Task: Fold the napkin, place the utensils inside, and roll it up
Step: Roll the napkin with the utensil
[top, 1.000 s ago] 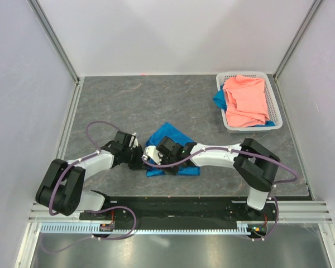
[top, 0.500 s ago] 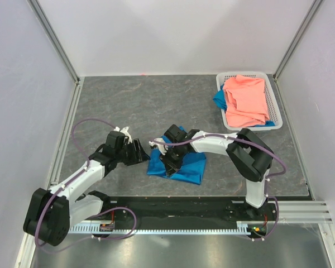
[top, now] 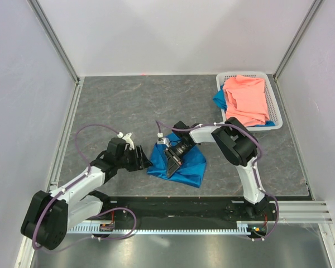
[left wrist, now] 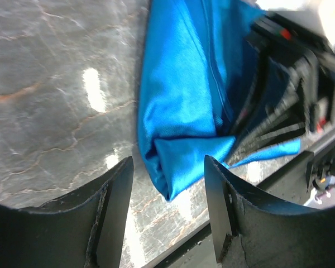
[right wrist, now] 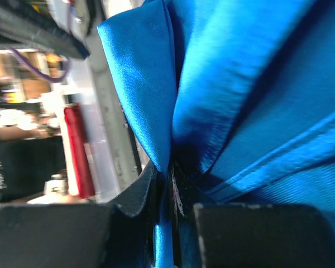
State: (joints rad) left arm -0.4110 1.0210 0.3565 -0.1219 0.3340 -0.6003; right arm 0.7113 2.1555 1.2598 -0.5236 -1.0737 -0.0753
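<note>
The bright blue napkin (top: 185, 164) lies bunched on the grey table near the front middle. My right gripper (top: 171, 162) is shut on a fold of the napkin (right wrist: 156, 111), with cloth pinched between its jaws. My left gripper (top: 143, 161) is open and empty just left of the napkin. In the left wrist view the napkin's corner (left wrist: 178, 128) lies a little ahead of its spread fingers (left wrist: 114, 206). The black knife-like utensil is not visible in any view.
A white basket (top: 274, 124) at the back right holds a salmon-pink cloth (top: 245, 100) with a blue scrap (top: 218, 99) under it. The black base rail (top: 178, 206) runs along the table's front edge.
My right arm has swung round over the napkin and now pinches a fold of it. My left gripper has opened. The napkin has shifted slightly toward the front.
</note>
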